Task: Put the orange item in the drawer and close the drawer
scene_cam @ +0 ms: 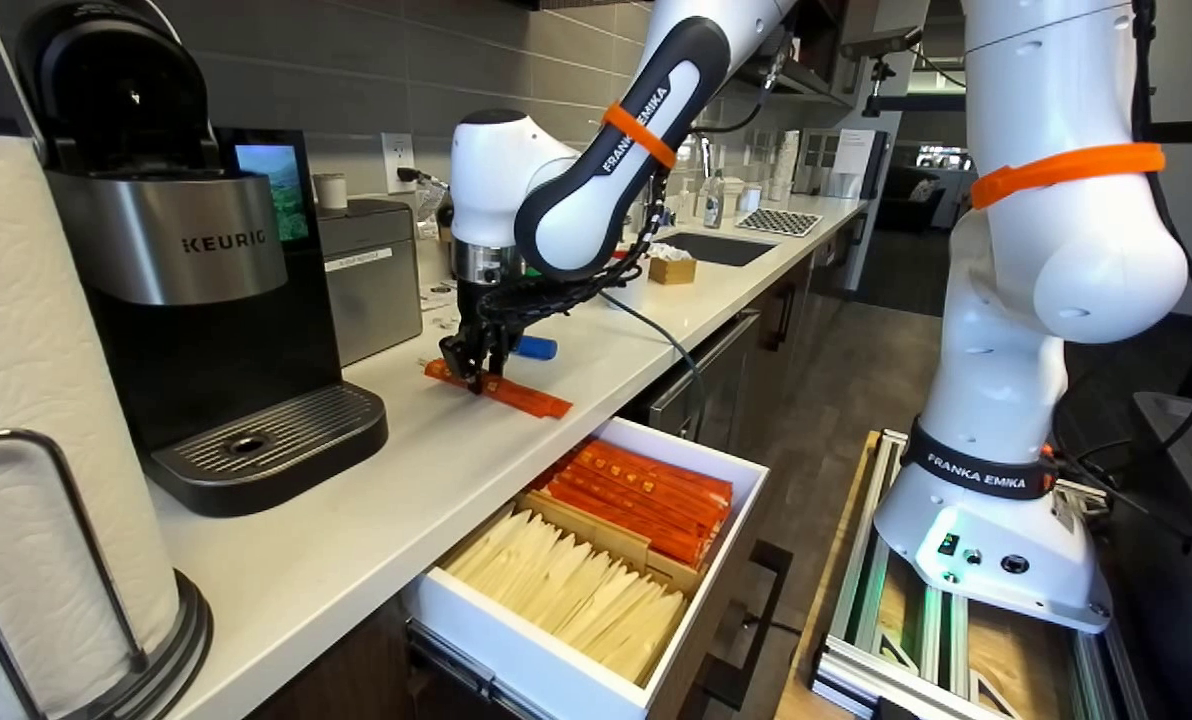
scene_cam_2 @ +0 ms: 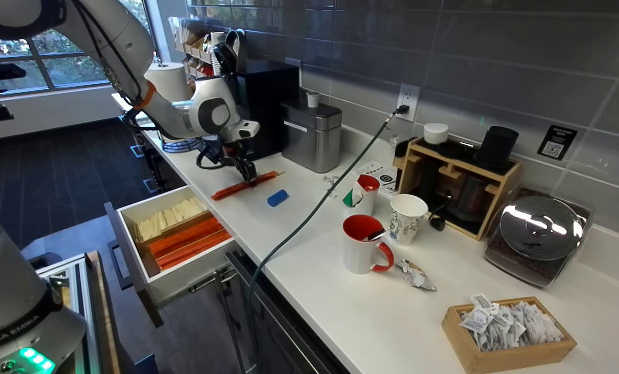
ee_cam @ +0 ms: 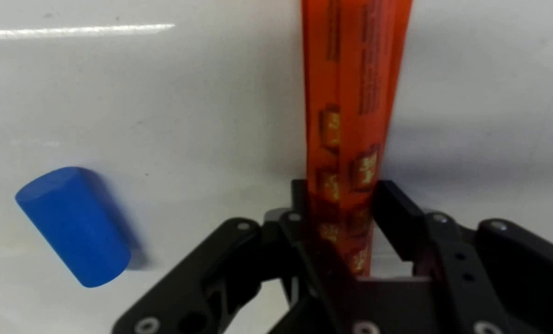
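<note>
Lying on the glossy white counter (scene_cam: 446, 450), the orange strip (ee_cam: 346, 93) runs from twelve to six o'clock along its long axis in the wrist view. The gripper (ee_cam: 341, 199) is closing on it, a finger (ee_cam: 399, 218) beside each long edge. In an exterior view the strip (scene_cam: 531, 398) slants from half past nine to half past three; the same strip (scene_cam_2: 229, 190) in an exterior view slants from half past two to half past eight.

Its twelve o'clock end is cut off in the wrist view and its six o'clock end lost behind the gripper, which covers its middle in both exterior views. The gold marks and dark print are too blurred to read, and whether it is one piece or several overlapped, I cannot tell.

Thin and smooth, it carries a straight lengthwise line. At nine o'clock from the gripper in the wrist view is a smooth blue cylinder (ee_cam: 74, 227). The drawer (scene_cam: 516, 655), pulled out at five o'clock from the strip in an exterior view, has white walls, a dark front, a brown divider (scene_cam: 611, 536), orange packets (scene_cam: 656, 490) and pale, pointed slips (scene_cam: 566, 580).
</note>
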You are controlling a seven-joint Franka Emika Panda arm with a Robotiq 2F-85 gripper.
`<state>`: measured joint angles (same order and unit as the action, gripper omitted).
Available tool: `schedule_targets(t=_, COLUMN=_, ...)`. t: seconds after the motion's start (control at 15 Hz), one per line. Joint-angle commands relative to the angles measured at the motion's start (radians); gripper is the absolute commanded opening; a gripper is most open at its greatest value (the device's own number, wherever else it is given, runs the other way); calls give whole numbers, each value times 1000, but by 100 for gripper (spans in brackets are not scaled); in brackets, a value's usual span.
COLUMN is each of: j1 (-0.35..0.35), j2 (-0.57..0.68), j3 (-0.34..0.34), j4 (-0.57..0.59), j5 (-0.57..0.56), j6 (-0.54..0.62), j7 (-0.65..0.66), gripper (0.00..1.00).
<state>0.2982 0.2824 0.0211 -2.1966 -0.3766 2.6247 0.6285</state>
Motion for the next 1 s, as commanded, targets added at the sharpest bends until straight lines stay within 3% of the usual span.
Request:
schedule_targets(t=0.0, j1=-6, j2=8, j3=13, j4=11, j5=39, j6=-41, j7=-39, gripper=11)
schedule_targets(t=0.07, j1=-16, j2=-8, j3=24, j4=2, j5=67, j6=-64, j7=-68, gripper=2)
schedule_targets(t=0.13, j1=-25, j2=-24, j3=30, j4=-8, j5=95, j6=-83, j7=-94, gripper=0)
schedule_targets(t=0.4, j1=-83, j2=-147, j3=37, j4=-106, j5=198, j6=-138, j7=-239, gripper=3)
schedule_targets(t=0.73, j1=-154, j2=-274, j3=62, j4=-247, j5=333, j6=-180, j7=-546, gripper=3)
schedule_targets(t=0.93, j1=-157, j2=-343, j3=68, j4=-344, j5=284, j6=-182, j7=-679, gripper=3)
